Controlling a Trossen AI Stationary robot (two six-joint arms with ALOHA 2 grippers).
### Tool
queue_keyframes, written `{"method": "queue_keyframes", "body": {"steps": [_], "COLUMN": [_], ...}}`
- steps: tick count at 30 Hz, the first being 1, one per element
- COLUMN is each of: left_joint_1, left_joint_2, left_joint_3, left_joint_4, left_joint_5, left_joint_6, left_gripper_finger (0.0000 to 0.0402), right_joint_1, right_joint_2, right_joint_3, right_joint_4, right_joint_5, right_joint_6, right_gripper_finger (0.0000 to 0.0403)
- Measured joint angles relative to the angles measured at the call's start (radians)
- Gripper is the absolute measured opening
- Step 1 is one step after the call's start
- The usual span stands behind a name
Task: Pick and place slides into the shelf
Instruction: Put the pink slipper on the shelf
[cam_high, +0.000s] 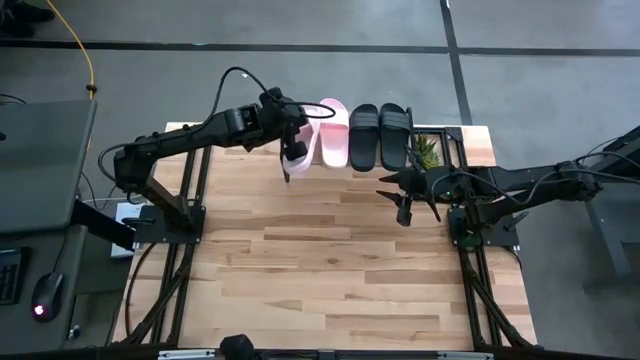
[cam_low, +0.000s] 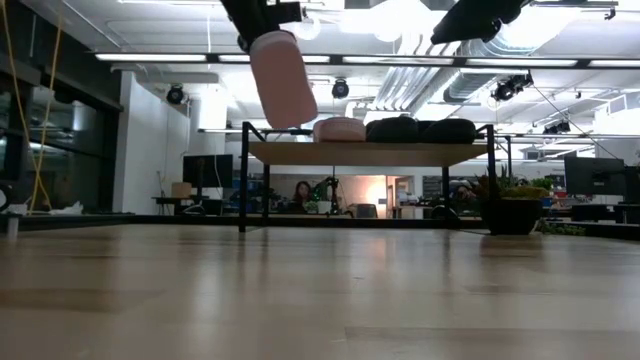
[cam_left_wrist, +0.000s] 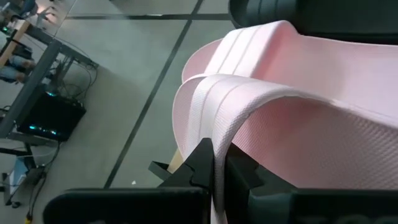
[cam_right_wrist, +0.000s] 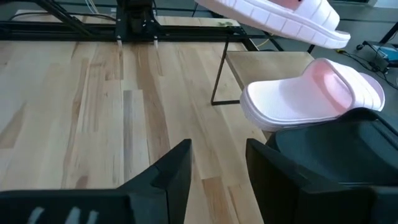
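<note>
From above we see the left gripper (cam_high: 292, 150) pinching a light pink slide sandal (cam_high: 297, 153) over the low wood-topped shelf (cam_high: 470, 140). Level with the table, that sandal hangs tilted above the board (three others rest there). At the left wrist, fingers (cam_left_wrist: 202, 163) clamp its strap. The right gripper (cam_right_wrist: 217, 168) stands spread, empty.

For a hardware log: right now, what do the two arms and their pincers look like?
Both arms, left arm and right arm, are dark, slim and jointed, with black cables looping along them. The left pincer and right pincer each have two black, angular fingers. No markings are legible.
</note>
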Motion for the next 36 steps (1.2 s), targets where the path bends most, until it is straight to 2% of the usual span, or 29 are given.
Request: {"method": "queue_keyframes", "body": {"steps": [11,36], "left_joint_1": [0.038,0.089], "left_joint_2": [0.029,0.065], "left_joint_3": [-0.029,-0.028], "left_joint_4": [0.095,0.129], "left_joint_5": [0.007,-0.010], "left_joint_6": [0.051,0.082], "left_gripper_finger": [0.0004,0.0004], "right_joint_1": [0.000,0.000], "right_joint_2": [0.000,0.001], "right_joint_3": [0.000,0.000], "right_joint_4": [0.000,-0.001], "right_joint_5": [-0.026,-0.034], "right_joint_6": [0.007,0.007], "right_gripper_finger": [0.0142,0.0142]}}
